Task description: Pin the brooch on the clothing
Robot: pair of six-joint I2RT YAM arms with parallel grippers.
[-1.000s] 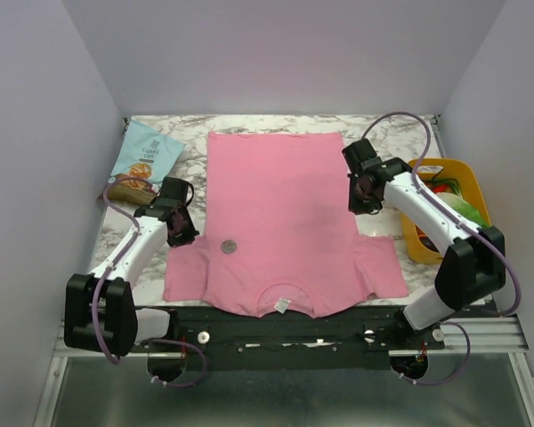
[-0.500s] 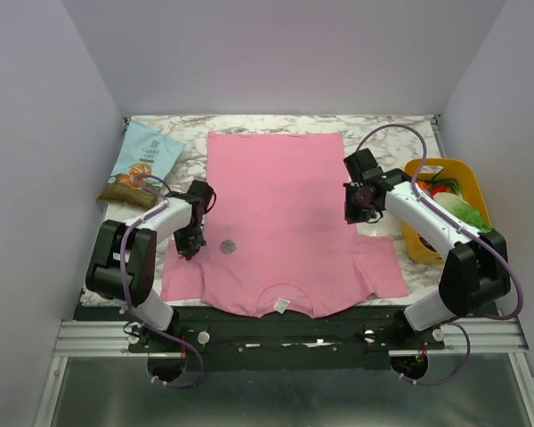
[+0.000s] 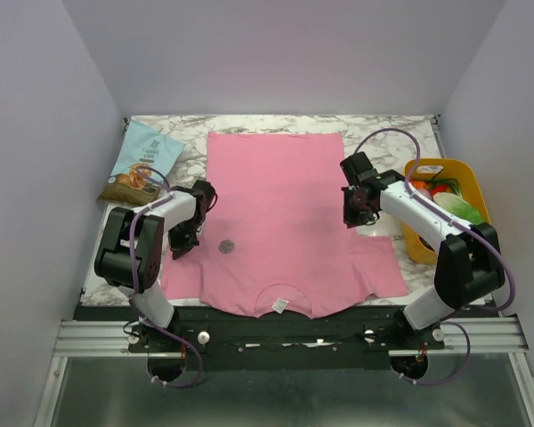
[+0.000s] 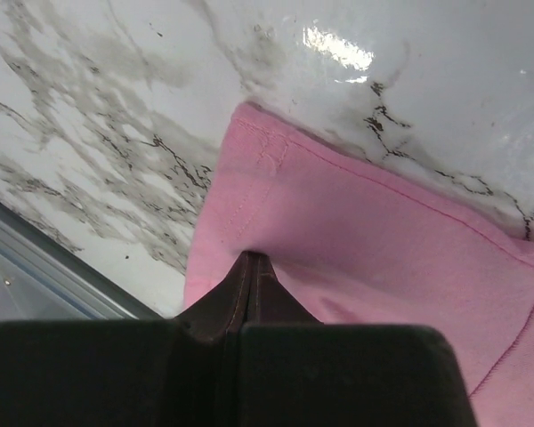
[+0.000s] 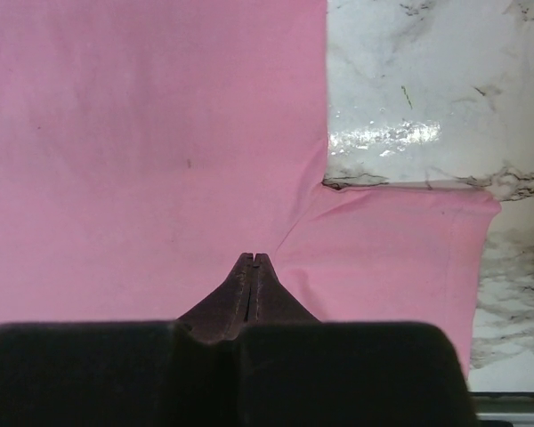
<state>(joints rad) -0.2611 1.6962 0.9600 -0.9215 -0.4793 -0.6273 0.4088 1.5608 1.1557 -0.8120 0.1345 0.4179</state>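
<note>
Top external view: toward the near-left corner of the desk (image 3: pixel 387 133), the brooch (image 3: pixel 227 245) lies loose on the clothing (image 3: pixel 276 196), not yet pinned. The left end effector (image 3: pixel 182 242) has shifted left and toward the near edge. It is now fully closed and empty, just beside the brooch. Farther back, the right end effector (image 3: pixel 353 213), also closed and empty, has edged inward.

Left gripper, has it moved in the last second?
Yes. The left gripper has shifted left and toward the near edge, away from the brooch, now over the sleeve of the T-shirt.
</note>
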